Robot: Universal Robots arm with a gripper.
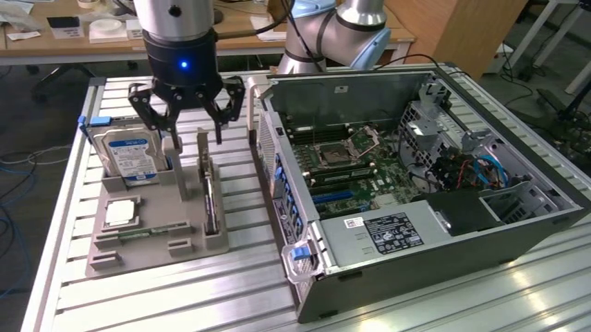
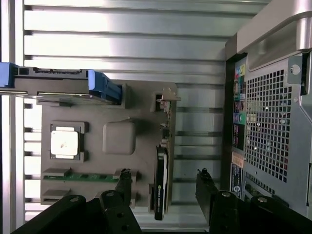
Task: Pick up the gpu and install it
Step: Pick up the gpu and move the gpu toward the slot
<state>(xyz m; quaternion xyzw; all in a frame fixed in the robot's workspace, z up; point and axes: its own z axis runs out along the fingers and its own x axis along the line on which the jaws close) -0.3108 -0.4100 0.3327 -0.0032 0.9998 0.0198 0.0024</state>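
Pick-up approach, I judge: the black pincer, wide open and empty, hovers over the thin dark gpu card standing edge-on in the grey tray, exterior view's left-centre. Grasping calls for straddling its slim edge squarely.

In the upper left of the exterior view, the arm is a smooth silver-grey cylinder running into a glossy black collar with one small blue light glowing on its front. Under it sits the gripper, all black and built of jointed linkage bars with round pivot pins. At the top centre of that frame the thick rounded joints are silver with pale blue caps. In the wrist view the black fingers taper to narrow tips, with round screw heads on the chunky links behind them.
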